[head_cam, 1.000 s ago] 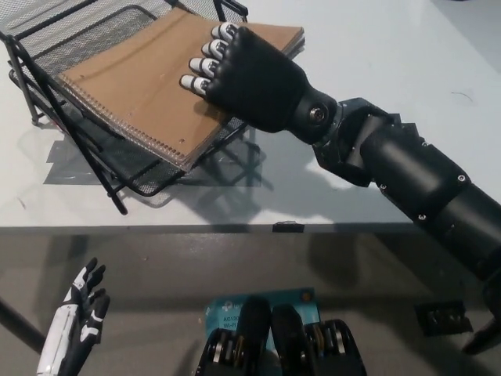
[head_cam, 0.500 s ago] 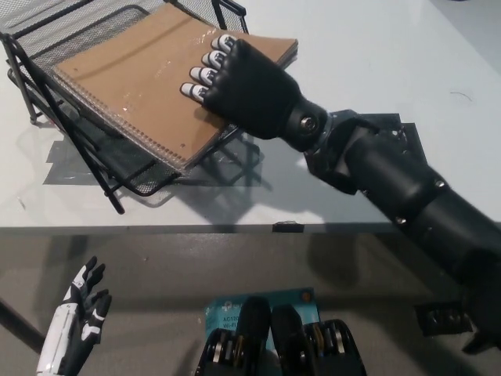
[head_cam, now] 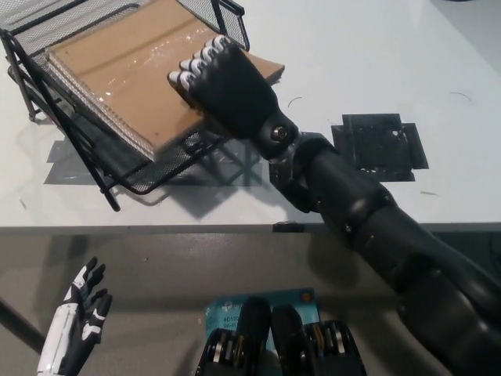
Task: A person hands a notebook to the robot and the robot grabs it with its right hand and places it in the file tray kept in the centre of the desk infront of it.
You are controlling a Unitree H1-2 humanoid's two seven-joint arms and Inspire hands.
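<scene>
A brown spiral-bound notebook (head_cam: pixel 125 70) lies tilted in the black wire mesh file tray (head_cam: pixel 156 168) at the upper left of the white desk, its right corner sticking out past the tray's side. My black right hand (head_cam: pixel 223 90) is shut on the notebook's near right edge, fingertips curled over the cover. The spiral binding faces the tray's left front. My white left hand (head_cam: pixel 78 325) rests below the desk edge at the lower left, fingers apart and holding nothing.
A patch of black tape (head_cam: pixel 380 141) marks the desk to the right of my arm. Grey tape (head_cam: pixel 66 164) lies under the tray. The desk's front edge (head_cam: pixel 156 229) runs across the middle of the view.
My right hand has pushed the notebook left and deeper into the tray. The forearm has swung toward the picture's middle. The left hand has stayed in place.
</scene>
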